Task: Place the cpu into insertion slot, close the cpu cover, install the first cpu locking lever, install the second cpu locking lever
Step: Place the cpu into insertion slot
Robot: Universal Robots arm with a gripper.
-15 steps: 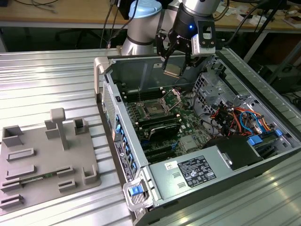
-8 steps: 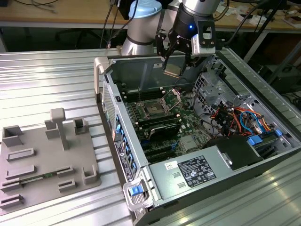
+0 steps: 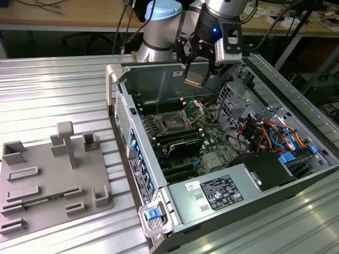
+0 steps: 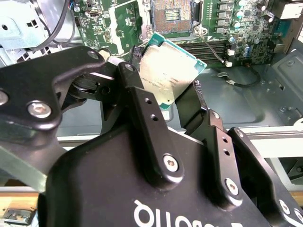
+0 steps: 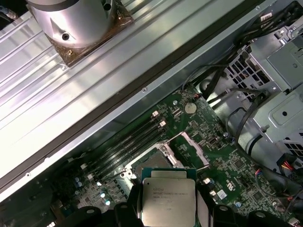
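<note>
Hand: the hand (image 3: 194,75) pinches the cpu (image 3: 194,81) by two opposite edges. In both wrist views its black fingers (image 4: 142,101) press on the chip's sides, with the silvery-tan face bare between them.
Why this grip: holding the edges keeps the face and underside free. I judge that suits laying the chip flat into a socket.
Chip attitude: it hangs tilted rather than level in the exterior view.
Where the cpu (image 5: 168,201) is: in the air over the open computer case (image 3: 119,79), above the motherboard and apart from the insertion slot.
Insertion slot: the insertion slot (image 3: 173,121) shows its dark centre bare, with nothing seated in it. In the second wrist view it (image 4: 173,14) lies beyond the chip's far corner.
Cpu cover: the cpu cover (image 3: 196,107) stands swung up on its hinge beside the slot, which leaves the socket open to take the chip.
Progress: my reading is that placing is under way and the chip is not yet seated. The cover is not yet closed.
Case: it lies on its side with the panel off, so the board faces up towards the arm (image 3: 159,26).
Counter: the ribbed metal counter (image 3: 53,90) carries the case. A grey fixture plate (image 3: 53,180) with pegs and pockets sits well apart, on the exterior view's left.
Room: wooden benches (image 3: 63,13) and trailing cables stand behind.
</note>
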